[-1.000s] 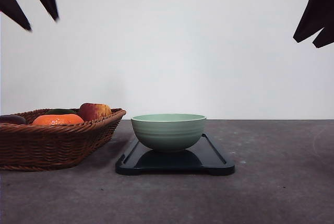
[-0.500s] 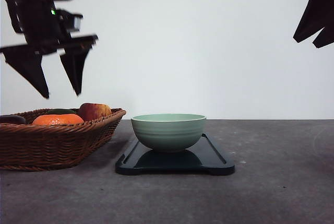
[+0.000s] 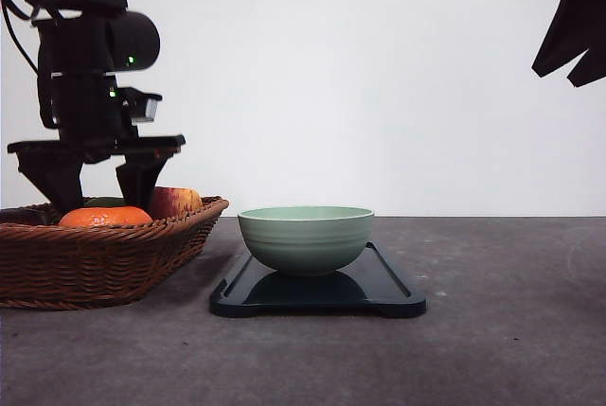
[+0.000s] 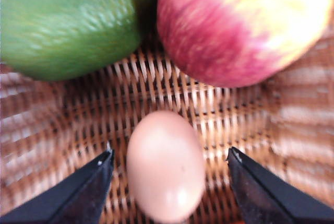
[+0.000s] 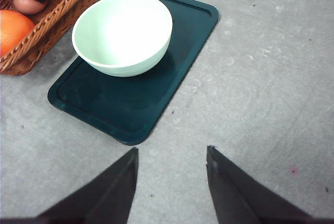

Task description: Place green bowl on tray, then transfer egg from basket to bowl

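My left pincer (image 4: 168, 162) straddles the egg (image 4: 166, 165) in the basket (image 3: 104, 259).
Jaws wide, untouching; red-yellow apple (image 4: 242, 25) at the egg's one o'clock. Green bowl (image 3: 305, 238) sits on the tray (image 3: 379, 283); my right pincer (image 5: 172, 153) hangs open.

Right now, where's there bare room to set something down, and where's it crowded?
Free: the grey table beside the tray, and the tray's bare end next to the green bowl. Crowded: the basket, where the open left gripper straddles the egg near an apple and a green fruit.
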Robot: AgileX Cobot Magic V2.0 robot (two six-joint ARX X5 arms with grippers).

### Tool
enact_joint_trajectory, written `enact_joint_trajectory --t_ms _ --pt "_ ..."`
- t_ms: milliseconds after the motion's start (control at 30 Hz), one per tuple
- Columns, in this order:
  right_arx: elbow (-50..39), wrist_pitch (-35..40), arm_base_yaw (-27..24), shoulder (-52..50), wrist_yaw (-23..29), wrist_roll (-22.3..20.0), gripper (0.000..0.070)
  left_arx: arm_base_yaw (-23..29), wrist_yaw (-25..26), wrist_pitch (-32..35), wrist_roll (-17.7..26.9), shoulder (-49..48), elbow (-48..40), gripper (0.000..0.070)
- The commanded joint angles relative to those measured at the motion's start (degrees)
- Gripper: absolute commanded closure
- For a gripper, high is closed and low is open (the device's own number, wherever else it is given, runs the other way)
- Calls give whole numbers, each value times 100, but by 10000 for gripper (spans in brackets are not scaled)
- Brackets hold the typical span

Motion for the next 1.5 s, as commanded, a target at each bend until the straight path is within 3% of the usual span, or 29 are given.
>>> enact_joint_trajectory --t_ms 0,467,533,667,1100,1267,1467 --pt "24 52 24 33 27 46 446 -8 -42 50 -5 162 140 257" --pt "24 52 24 33 27 46 446 -4 -50 167 -7 401 140 272" --pt "24 52 24 33 27 46 446 -4 -50 167 -7 401 140 299" --pt "24 52 24 33 27 46 445 -4 -50 160 -4 401 140 433" --pt "24 50 24 33 27 46 445 -4 -50 89 -4 386 212 444" --pt "24 46 24 33 27 46 445 -4 -50 -22 -7 377 281 554" --pt "24 29 24 33 27 46 445 -4 -50 -77 -4 119 293 539"
